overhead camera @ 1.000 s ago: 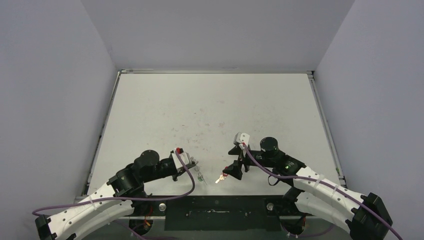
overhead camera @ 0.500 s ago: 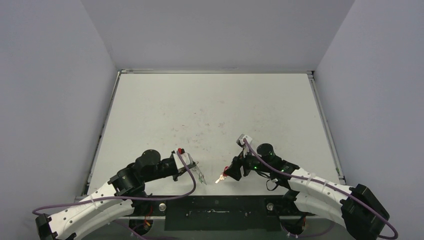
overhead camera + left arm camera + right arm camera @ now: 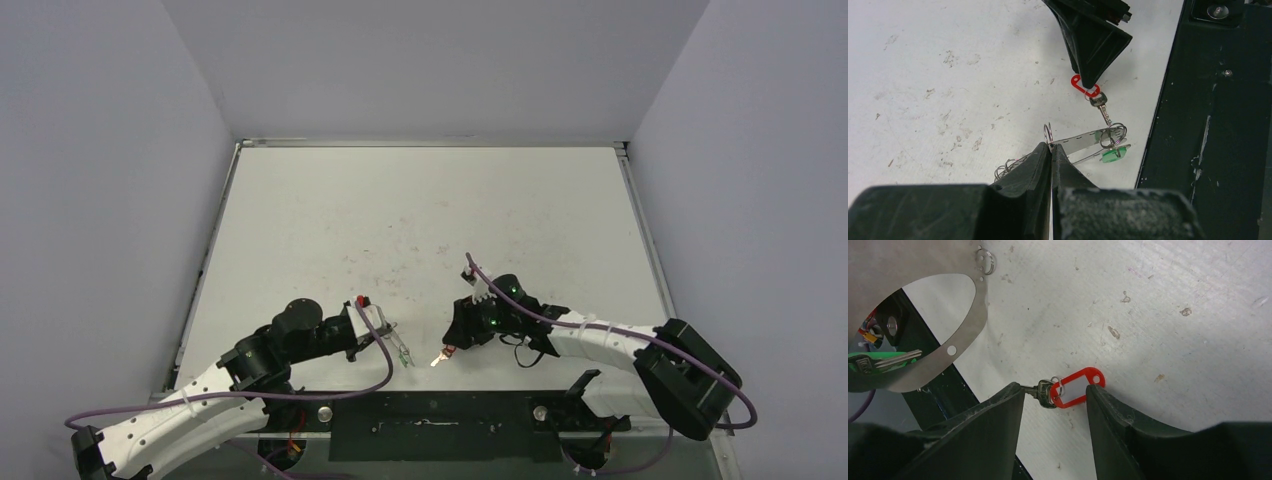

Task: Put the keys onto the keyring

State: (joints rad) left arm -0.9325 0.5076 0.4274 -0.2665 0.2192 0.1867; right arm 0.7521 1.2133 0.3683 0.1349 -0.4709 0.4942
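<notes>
left gripper: your left gripper is pressed together on the keyring, low centre of the left wrist view.
keyring: a flat silver band loop, running from those fingertips toward the right of that view.
green key: the green key hangs at the band's far end, right of centre.
right gripper: your right gripper has its fingers apart, one on either side of the red key.
red key: flat on the table, centre of the right wrist view, apart from the keyring. in the top view it is low centre, near the front edge.
</notes>
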